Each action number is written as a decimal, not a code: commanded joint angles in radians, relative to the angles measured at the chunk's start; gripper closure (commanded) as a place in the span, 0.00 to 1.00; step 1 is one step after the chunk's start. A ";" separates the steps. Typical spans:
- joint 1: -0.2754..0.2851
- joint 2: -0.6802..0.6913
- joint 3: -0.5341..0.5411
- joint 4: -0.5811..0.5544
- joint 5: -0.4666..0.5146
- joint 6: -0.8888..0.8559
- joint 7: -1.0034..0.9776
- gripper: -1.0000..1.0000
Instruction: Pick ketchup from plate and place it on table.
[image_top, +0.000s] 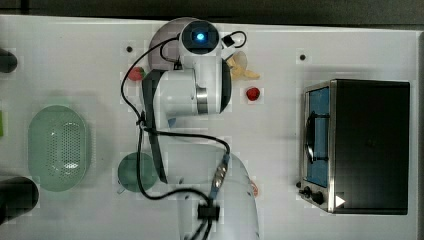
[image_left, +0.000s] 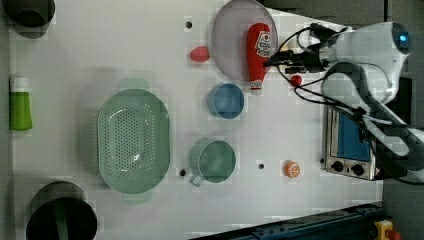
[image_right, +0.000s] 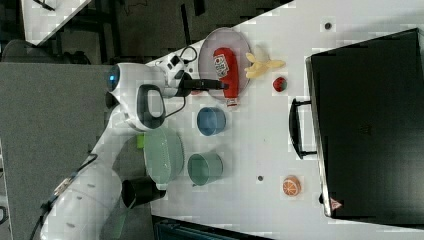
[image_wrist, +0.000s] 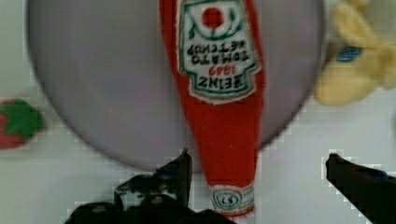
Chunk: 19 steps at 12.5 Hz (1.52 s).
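The ketchup, a slim red bottle with a labelled body, lies across the pale lilac plate, its whitish cap end reaching past the rim over the white table. My gripper is open and hovers over the bottle's neck, which lies between the fingers, closer to one of them. In the left view the ketchup lies on the plate with the gripper beside it. The right view shows the ketchup, the plate and the gripper.
A strawberry, a blue bowl, a green cup and a green colander stand on the table. A banana and a red round fruit lie by the plate. A toaster oven stands at the top view's right.
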<state>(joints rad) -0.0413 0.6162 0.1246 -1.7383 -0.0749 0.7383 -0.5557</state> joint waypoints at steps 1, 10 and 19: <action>0.021 0.071 0.000 0.067 -0.012 0.067 -0.046 0.00; 0.033 0.216 -0.010 0.141 -0.069 0.220 -0.045 0.16; 0.023 0.015 -0.006 0.137 -0.067 0.097 0.023 0.40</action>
<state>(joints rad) -0.0101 0.7603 0.1202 -1.6230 -0.1465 0.8486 -0.5645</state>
